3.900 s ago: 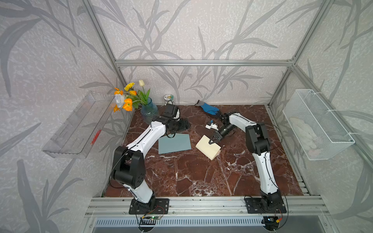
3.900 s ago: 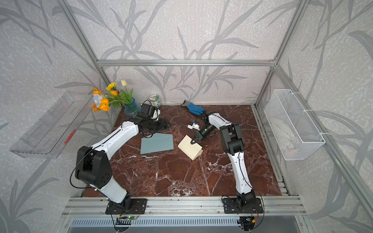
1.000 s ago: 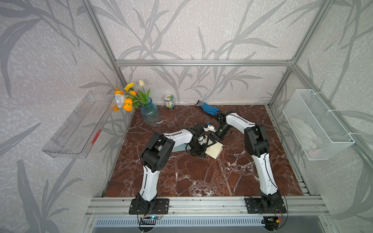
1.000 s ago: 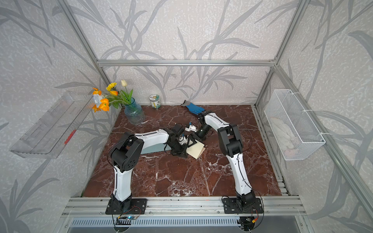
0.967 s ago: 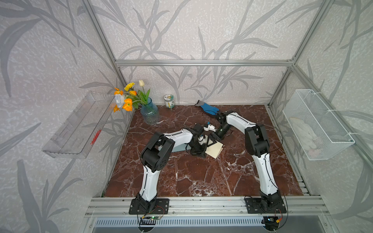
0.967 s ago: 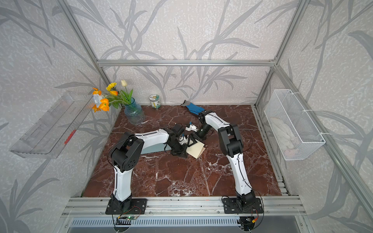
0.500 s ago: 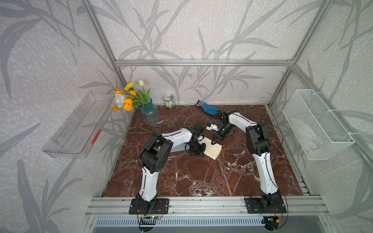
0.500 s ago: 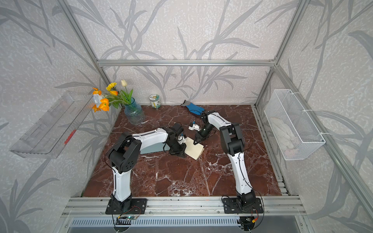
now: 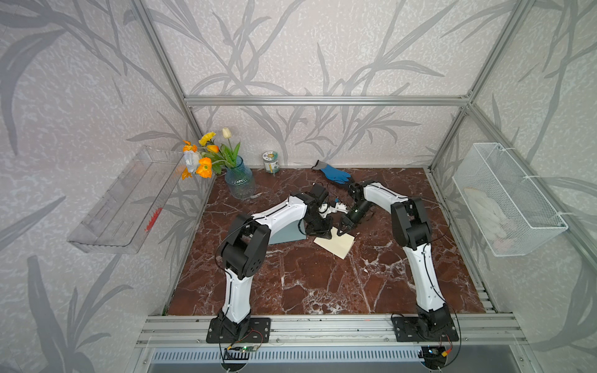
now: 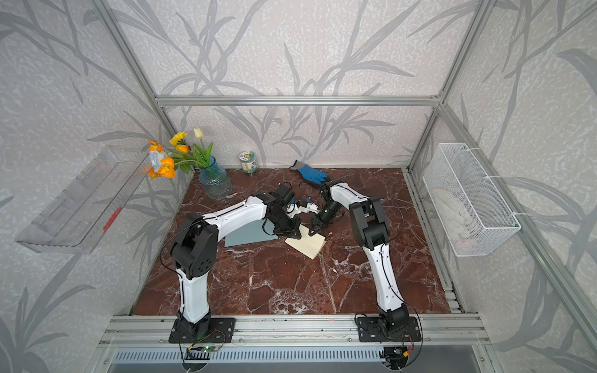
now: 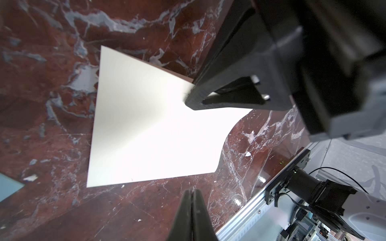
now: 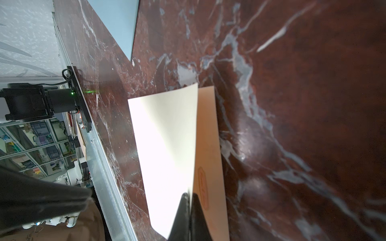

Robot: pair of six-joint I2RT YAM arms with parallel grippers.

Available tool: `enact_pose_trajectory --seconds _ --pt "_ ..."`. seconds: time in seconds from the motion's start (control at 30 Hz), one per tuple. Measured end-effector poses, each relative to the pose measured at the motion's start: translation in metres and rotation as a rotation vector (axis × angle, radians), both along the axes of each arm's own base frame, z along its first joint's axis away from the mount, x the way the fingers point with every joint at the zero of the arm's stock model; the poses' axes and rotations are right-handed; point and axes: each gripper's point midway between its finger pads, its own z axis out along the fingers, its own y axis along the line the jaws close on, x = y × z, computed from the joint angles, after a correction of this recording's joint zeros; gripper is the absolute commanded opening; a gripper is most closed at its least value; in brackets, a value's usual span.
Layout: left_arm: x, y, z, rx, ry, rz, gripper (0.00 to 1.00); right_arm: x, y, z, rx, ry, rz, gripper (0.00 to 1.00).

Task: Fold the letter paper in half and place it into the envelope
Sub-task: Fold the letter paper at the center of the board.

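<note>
The thin cream rectangular letter paper [image 9: 337,245] lies on the red-brown marble worktop [image 9: 323,287], right under the right hand [image 12: 190,195]. A second ago that hand stood spread above the sheet. Now it has pressed together on the edge nearest it, pinching a pale upper ply that rises off a tan ply beneath, which bears a red oval mark. The left hand [image 11: 192,191] has stayed close, just off the sheet's edge, its fingers pressed together on nothing. I read this as the right hand taking charge of the paper, either to lay the fold flat or to carry it; whether a crease is set I cannot tell.

The pale blue-grey flat paper envelope [image 9: 286,235] lies on the left hand's far side from the sheet, partly under that arm — near the paper but apart from it. The paper is not in it yet, and its flap is hidden.

Well away from both hands:
- a white wire basket [image 9: 533,222] holds pale crumpled items
- a clear plastic shelf [image 9: 106,222] carries a small red thing
- a blue glass vase [image 9: 239,185] holds orange and yellow flowers
</note>
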Motion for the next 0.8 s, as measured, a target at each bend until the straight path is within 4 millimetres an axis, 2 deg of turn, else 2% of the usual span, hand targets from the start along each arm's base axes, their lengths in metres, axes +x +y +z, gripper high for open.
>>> enact_pose_trajectory --seconds 0.1,0.43,0.53,0.57,0.6,0.67,0.73,0.8 --pt "-0.007 0.006 -0.014 0.026 0.031 -0.001 0.06 0.0 0.0 0.0 0.001 -0.001 0.0 0.02" --pt "-0.009 0.012 -0.054 0.085 0.061 -0.014 0.05 -0.002 0.002 0.0 0.002 -0.002 0.009 0.01" --pt "-0.008 0.013 -0.055 0.085 0.057 -0.017 0.04 -0.002 0.003 0.0 0.0 -0.001 0.011 0.04" --pt "-0.008 0.013 -0.055 0.085 0.055 -0.018 0.04 -0.003 0.003 0.0 -0.001 -0.001 0.013 0.2" --pt "-0.008 0.013 -0.055 0.086 0.055 -0.02 0.04 -0.003 0.003 0.0 -0.005 0.001 0.011 0.3" --pt "-0.008 0.013 -0.055 0.086 0.054 -0.024 0.04 -0.003 0.003 -0.001 -0.012 -0.001 0.01 0.4" --pt "-0.008 0.013 -0.056 0.085 0.053 -0.029 0.04 -0.003 0.003 0.0 -0.015 0.009 -0.002 0.8" --pt "-0.007 0.012 -0.056 0.082 0.047 -0.032 0.04 -0.003 0.004 0.009 -0.019 0.008 -0.018 0.99"
